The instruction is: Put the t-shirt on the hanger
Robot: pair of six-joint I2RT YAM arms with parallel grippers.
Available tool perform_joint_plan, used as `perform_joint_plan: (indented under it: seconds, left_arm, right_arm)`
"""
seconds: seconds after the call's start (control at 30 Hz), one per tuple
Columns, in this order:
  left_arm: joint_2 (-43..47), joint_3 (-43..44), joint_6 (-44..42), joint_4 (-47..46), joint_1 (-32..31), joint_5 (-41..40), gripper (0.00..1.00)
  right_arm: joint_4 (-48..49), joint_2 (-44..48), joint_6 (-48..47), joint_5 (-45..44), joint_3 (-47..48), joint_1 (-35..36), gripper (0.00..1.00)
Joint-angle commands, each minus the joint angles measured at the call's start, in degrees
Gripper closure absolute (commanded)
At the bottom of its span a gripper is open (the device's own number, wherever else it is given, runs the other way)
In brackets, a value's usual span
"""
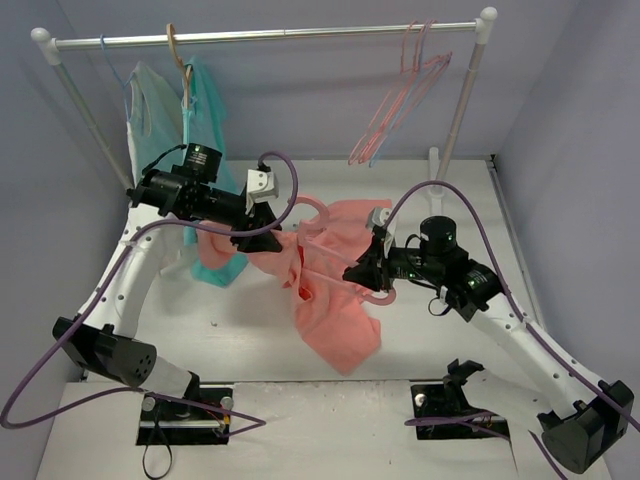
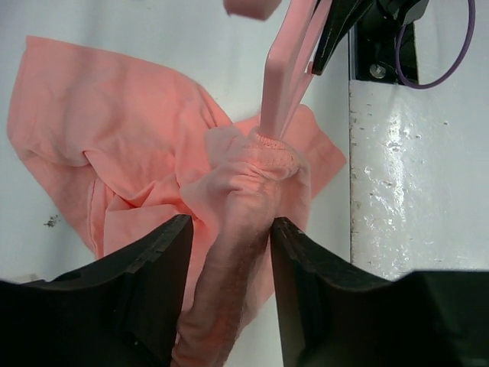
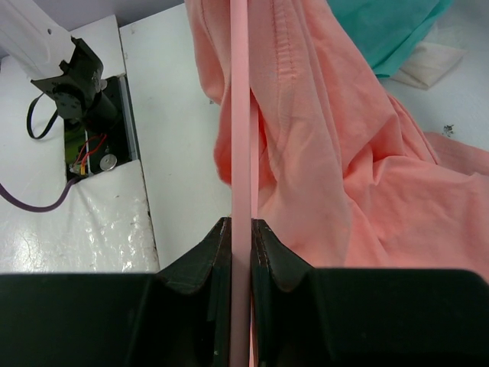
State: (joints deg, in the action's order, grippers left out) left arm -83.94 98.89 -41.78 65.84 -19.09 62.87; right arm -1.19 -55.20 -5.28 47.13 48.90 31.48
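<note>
White table (image 1: 250, 340); soft, crumpled t-shirt (image 3: 344, 176) bunched around rigid hanger (image 3: 241, 115).

Between left claw (image 1: 268, 238) and right claw (image 1: 364, 270) the t-shirt (image 1: 335, 305) and hanger (image 3: 241, 115) block passage; teal garment (image 1: 207, 120) hangs close behind.

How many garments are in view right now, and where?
3. The salmon t-shirt hangs at centre, between the left gripper's closing fingers. A teal garment hangs on the rail at back left. A pale garment hangs just left of it. Others may be hidden behind them.

Test-lab booth: white table (image 1: 250, 350), clothes rail (image 1: 300, 33)
</note>
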Motion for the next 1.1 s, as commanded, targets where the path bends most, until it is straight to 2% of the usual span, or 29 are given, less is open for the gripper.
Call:
perform_joint_plan:
  seconds: [0.0, 0.23, 0.33, 0.37, 0.5, 0.53, 0.57, 0.6, 0.7, 0.8, 0.87, 0.97, 1.03, 1.07]
  left_arm:
    - [0.71, 2.36, -3.48, 3.06, 0.11, 2.17, 0.57]
    - [1.32, 1.13, -4.10, 3.06, 0.11, 2.34, 0.75]
    - [1.76, 0.78, -5.06, 3.50, 0.02, 2.96, 0.89]
    - [2.02, 0.60, -5.15, 3.24, 0.02, 2.87, 0.98]
    - [4.22, -0.28, -4.89, 1.66, 0.02, 1.12, 1.00]
    - [4.75, -0.45, -4.19, 0.35, 0.11, 0.76, 1.00]
    - [5.36, -0.89, -3.49, -0.62, 0.11, -0.37, 1.00]
    - [6.59, -2.11, -2.70, -1.93, 0.11, -1.08, 1.00]
    - [9.13, -4.14, 0.20, -6.42, 0.11, -3.36, 1.00]
    - [10.81, -5.73, 2.49, -8.54, 0.11, -5.12, 1.00]
    - [11.95, -6.25, 3.71, -9.24, 0.11, -5.48, 1.00]
    - [13.79, -7.48, 8.71, -14.14, 0.11, -6.61, 1.00]
    - [14.94, -9.49, 15.39, -18.10, 0.11, -7.32, 1.00]
    - [16.34, -10.46, 17.76, -22.56, 0.11, -7.67, 1.00]
  right_arm:
    - [6.82, -0.52, -1.58, 2.43, 5.06, -0.64, 1.00]
    - [6.55, -2.10, -2.28, 2.96, 6.46, -0.81, 1.00]
    - [6.38, -2.81, -2.72, 3.14, 7.25, -0.99, 1.00]
    - [6.38, -2.98, -3.07, 3.14, 7.43, -0.99, 1.00]
    - [5.59, -5.00, -4.04, 1.74, 9.54, -1.43, 0.98]
    - [5.24, -5.35, -4.04, 0.78, 9.89, -1.43, 0.93]
    - [5.23, -5.62, -3.95, -0.28, 10.24, -1.51, 0.84]
    - [5.06, -5.97, -3.78, -1.59, 10.59, -1.60, 0.66]
    - [4.53, -5.97, -3.77, -6.25, 12.00, -1.95, 0.42]
    - [3.83, -5.27, -3.77, -12.31, 12.97, -2.22, 0.32]
    - [2.60, -4.66, -4.12, -16.27, 14.28, -2.22, 0.30]
    - [-0.98, -2.64, -3.51, -21.18, 16.39, -2.22, 0.21]
    - [-1.44, -1.06, -1.77, -23.66, 16.92, -2.22, 0.22]
    - [-1.45, 0.60, -0.97, -24.80, 17.01, -2.22, 0.27]
